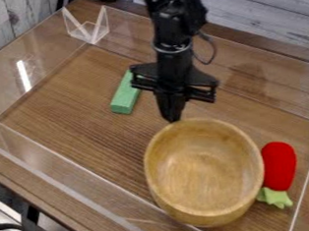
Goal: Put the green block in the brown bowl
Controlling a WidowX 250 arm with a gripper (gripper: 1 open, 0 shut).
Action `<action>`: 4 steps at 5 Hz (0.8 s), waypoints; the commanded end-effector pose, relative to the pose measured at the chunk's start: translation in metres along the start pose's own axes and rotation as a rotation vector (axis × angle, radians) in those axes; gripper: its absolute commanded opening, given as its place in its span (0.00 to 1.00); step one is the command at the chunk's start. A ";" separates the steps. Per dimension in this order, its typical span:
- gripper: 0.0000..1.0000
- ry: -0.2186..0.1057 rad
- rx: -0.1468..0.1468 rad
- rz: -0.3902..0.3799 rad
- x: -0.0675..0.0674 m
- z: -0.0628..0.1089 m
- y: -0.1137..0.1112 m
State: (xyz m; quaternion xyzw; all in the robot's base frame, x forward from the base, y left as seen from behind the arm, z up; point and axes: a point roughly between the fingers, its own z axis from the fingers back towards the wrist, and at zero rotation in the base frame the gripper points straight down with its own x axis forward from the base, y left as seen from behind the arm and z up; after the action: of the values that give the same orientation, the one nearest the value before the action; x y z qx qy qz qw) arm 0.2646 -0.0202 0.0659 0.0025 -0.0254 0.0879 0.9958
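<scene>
The green block (pixel 124 91) lies flat on the wooden table, uncovered, left of the arm. My gripper (pixel 174 112) points straight down with its fingers shut and nothing between them. It stands to the right of the block, apart from it, just behind the far rim of the brown bowl (pixel 164 151). I cannot tell if the fingertips touch the rim. The bowl is empty and sits at the front right.
A red strawberry toy (pixel 278 166) with green leaves lies against the bowl's right side. A clear plastic stand (pixel 86 28) is at the back left. Clear acrylic walls (pixel 23 76) fence the table.
</scene>
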 end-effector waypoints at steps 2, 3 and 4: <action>0.00 -0.027 0.004 -0.004 -0.011 0.014 -0.002; 1.00 -0.014 0.007 0.012 -0.007 0.012 -0.008; 1.00 -0.007 0.005 0.033 -0.002 0.013 -0.012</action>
State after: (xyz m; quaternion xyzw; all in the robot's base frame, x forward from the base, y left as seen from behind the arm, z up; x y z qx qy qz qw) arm 0.2562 -0.0295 0.0677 0.0091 -0.0062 0.1059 0.9943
